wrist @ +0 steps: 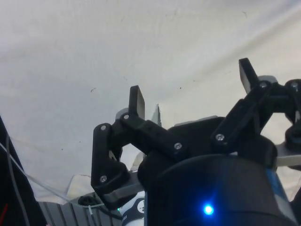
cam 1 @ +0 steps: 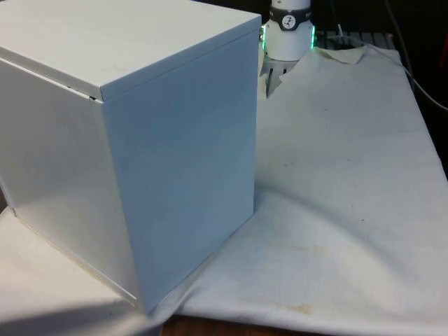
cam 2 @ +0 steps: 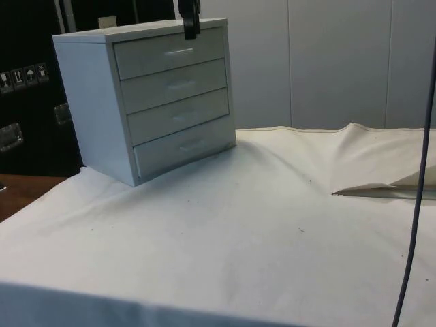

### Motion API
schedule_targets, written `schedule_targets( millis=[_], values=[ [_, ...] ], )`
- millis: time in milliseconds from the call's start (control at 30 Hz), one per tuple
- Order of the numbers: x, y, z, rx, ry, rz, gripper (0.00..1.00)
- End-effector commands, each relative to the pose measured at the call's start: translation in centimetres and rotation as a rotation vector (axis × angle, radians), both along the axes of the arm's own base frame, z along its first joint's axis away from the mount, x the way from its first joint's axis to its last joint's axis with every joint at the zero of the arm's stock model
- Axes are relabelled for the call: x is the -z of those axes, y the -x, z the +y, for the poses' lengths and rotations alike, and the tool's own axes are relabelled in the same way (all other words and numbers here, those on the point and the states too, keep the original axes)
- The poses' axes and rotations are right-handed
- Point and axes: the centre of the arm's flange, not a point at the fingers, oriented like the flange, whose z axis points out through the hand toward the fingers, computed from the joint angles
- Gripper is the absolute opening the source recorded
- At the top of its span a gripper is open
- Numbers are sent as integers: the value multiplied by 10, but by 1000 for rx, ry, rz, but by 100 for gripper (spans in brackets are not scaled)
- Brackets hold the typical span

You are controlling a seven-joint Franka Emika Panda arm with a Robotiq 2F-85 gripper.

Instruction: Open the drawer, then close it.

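Nearest the front camera stands the plain back and side of the white four-drawer wooden chest, turned away from that view. Starting from the hand: in the wrist view its two black fingers stand wide apart with nothing between them, so it is open and empty, and beyond them lies only white cloth. In the side view the dark hand hangs at the chest's top front edge, at about twelve o'clock from the slim metal handle of the top drawer, close above it but apart from it.

Outward from there, all four drawer fronts sit flush with the chest in the side view; none is pulled out. Judging from that, the task appears to be at its start or at its very end, and the pictures cannot settle which. If at the start, the reach to a handle, the pull and the push back all remain.

The chest rests on the table's white cloth, which is rumpled, with a raised fold at about three o'clock from the chest in the side view and a few small dark specks. Dark cabinets stand behind the chest and pale wall panels run beside them.
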Motion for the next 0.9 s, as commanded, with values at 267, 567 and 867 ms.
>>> schedule_targets(
  millis=[267, 567, 867],
  values=[
    [-1, 1, -3, -53, 6, -3, 100],
    [-1, 2, -6, -117, 9, -4, 100],
    [0, 1, -6, -188, 10, 1, 100]
  ],
)
